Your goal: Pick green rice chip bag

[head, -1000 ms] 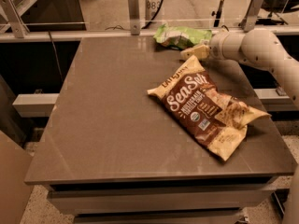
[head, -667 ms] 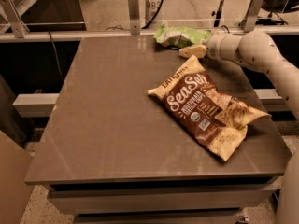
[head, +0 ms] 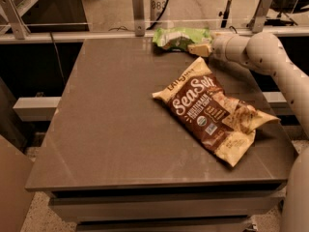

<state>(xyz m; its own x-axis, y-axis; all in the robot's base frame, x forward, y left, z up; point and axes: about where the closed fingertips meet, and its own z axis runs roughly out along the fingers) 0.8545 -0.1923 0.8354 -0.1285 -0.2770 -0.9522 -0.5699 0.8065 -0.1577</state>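
The green rice chip bag (head: 179,37) is small, crinkled and light green with white patches. It lies at the far edge of the grey table (head: 111,124), right of centre. My gripper (head: 197,49) reaches in from the right on a white arm and sits at the bag's right front corner, touching or nearly touching it. The large brown-and-cream "Sea Salt" bag (head: 212,111) lies on the table's right half, in front of the gripper.
A metal rail with upright posts (head: 138,11) runs behind the table's far edge. My white arm (head: 270,62) crosses the table's right side. A lower shelf edge (head: 36,108) shows left of the table.
My gripper and arm have shifted slightly left toward the green bag. The green bag has shifted slightly left; the Sea Salt bag lies where it was.
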